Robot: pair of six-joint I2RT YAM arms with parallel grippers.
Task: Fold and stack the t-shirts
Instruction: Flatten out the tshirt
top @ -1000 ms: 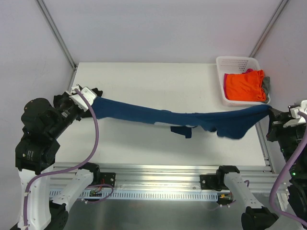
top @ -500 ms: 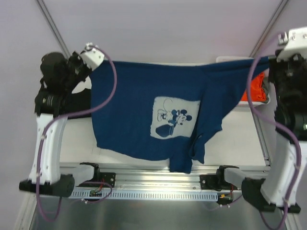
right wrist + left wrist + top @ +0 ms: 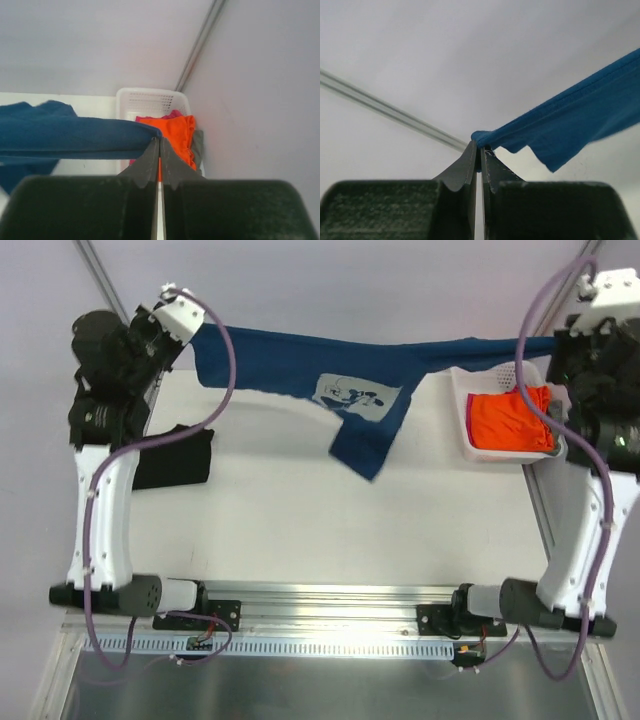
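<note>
Item: navy t-shirt [image 3: 290,358], pale cartoon print visible from above. Position: held off the counter [image 3: 330,530] and strung across the upper part of the overhead frame, long axis running left to right. Left end: pinched in the left claw [image 3: 480,150] at upper left, jaws together on a bunched edge of cloth. Right end: pinched likewise in the right claw [image 3: 159,142] at upper right, near the white basket [image 3: 462,375]. Middle: sags slightly, and a loose flap hangs toward frame centre below the print. Each arm holds one end; neither is nearer. Bare counter lies toward the bottom of the frame from the shirt, so laying it down likely calls for both claws to descend that way together with the span taut. Also present: black t-shirt [image 3: 178,455], lying on the counter at left; orange t-shirt [image 3: 510,420], in the basket.
</note>
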